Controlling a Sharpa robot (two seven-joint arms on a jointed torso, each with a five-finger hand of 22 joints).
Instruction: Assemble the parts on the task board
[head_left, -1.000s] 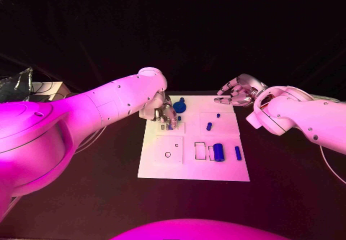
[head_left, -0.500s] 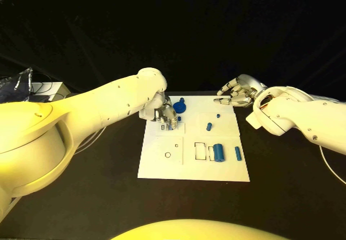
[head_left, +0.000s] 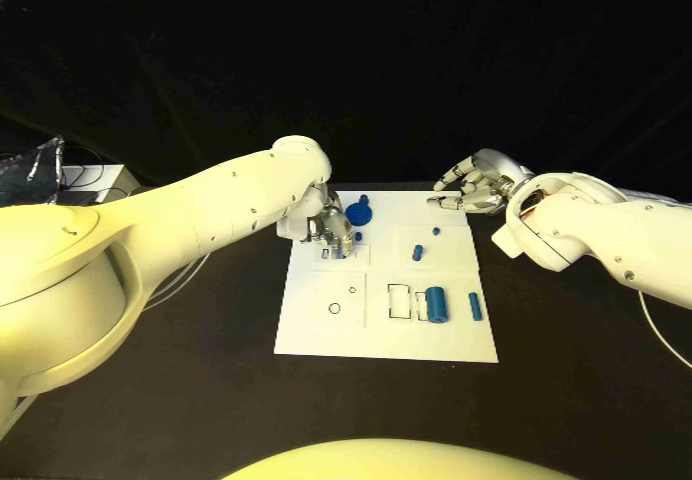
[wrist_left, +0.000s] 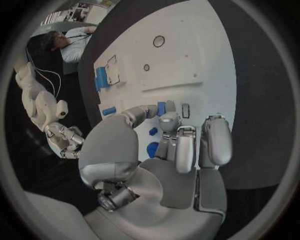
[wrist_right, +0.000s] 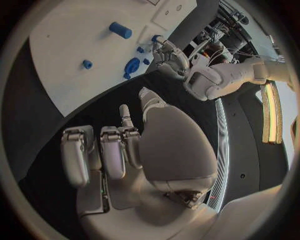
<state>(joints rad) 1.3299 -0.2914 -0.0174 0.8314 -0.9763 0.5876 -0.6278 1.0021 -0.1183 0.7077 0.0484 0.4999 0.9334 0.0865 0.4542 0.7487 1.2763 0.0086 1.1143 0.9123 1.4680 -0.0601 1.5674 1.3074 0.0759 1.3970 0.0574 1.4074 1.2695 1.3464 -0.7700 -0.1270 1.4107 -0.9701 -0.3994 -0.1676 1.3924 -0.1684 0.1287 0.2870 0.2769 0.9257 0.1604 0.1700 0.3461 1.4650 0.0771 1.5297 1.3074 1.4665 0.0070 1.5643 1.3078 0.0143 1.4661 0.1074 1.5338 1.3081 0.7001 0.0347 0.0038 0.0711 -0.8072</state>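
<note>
Two silver hands near flat white task board (head_left: 387, 335). Left hand (head_left: 329, 232), upper left of board, fingers (wrist_left: 164, 109) pinching small blue part (wrist_left: 161, 108), just above its slot. Right hand (head_left: 476, 186), upper right, off board, fingers loosely curled, holding nothing.

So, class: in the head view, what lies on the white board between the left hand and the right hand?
Between the left hand and the right hand, the board carries a round blue piece and a tiny blue peg.
</note>
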